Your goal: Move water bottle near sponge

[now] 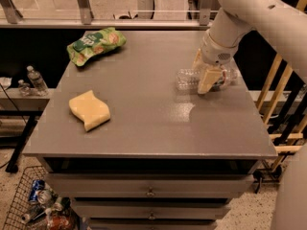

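Note:
The water bottle [188, 78], clear ribbed plastic, lies on its side at the right of the grey table [144, 128]. Its right end [229, 75] shows past the arm. My gripper [203, 73] is down over the bottle's middle and open, one finger [208, 80] in front of the bottle and the other behind it. The bottle's label is mostly hidden by the gripper. The sponge [89, 109], a pale yellow block with wavy edges, lies flat at the table's left front, well apart from the bottle.
A green snack bag [96, 44] lies at the table's back left. Small bottles [36, 80] stand on a low shelf left of the table. A wire basket [33, 205] of cans is on the floor. Wooden rails [280, 104] stand to the right.

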Robot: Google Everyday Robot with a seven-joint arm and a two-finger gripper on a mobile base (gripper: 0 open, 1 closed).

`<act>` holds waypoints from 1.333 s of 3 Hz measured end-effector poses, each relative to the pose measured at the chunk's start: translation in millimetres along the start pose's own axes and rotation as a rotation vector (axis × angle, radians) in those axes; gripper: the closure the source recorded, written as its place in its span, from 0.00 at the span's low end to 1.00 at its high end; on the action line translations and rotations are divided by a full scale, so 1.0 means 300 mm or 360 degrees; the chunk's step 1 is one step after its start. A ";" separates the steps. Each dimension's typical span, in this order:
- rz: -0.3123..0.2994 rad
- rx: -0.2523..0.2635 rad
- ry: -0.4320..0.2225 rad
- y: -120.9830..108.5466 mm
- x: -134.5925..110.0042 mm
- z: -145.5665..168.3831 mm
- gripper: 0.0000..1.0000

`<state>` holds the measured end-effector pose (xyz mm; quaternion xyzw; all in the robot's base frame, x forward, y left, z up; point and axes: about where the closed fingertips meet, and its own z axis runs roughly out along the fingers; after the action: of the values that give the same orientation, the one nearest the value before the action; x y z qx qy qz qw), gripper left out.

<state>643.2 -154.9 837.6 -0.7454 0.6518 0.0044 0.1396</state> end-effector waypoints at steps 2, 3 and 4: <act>0.0003 0.0025 -0.0015 -0.018 -0.066 -0.097 0.88; 0.0001 0.0024 -0.0019 -0.020 -0.067 -0.087 1.00; 0.0001 0.0024 -0.0019 -0.020 -0.068 -0.087 1.00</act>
<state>641.4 -140.1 867.6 -0.7441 0.6513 0.0039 0.1490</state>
